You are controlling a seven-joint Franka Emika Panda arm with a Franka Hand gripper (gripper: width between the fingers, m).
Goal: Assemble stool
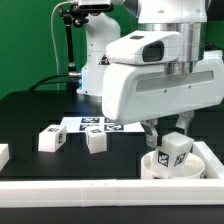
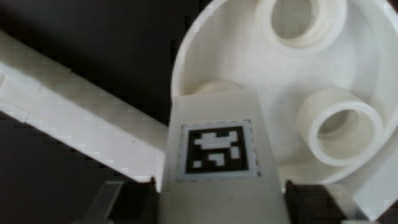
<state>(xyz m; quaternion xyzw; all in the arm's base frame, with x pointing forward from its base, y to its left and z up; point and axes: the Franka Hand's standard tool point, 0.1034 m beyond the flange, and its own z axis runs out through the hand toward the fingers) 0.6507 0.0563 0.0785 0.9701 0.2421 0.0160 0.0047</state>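
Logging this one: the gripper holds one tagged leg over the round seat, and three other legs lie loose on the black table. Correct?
Correct. Three loose legs lie on the black table, as the exterior view shows. The gripper holds one tagged leg over the round seat.
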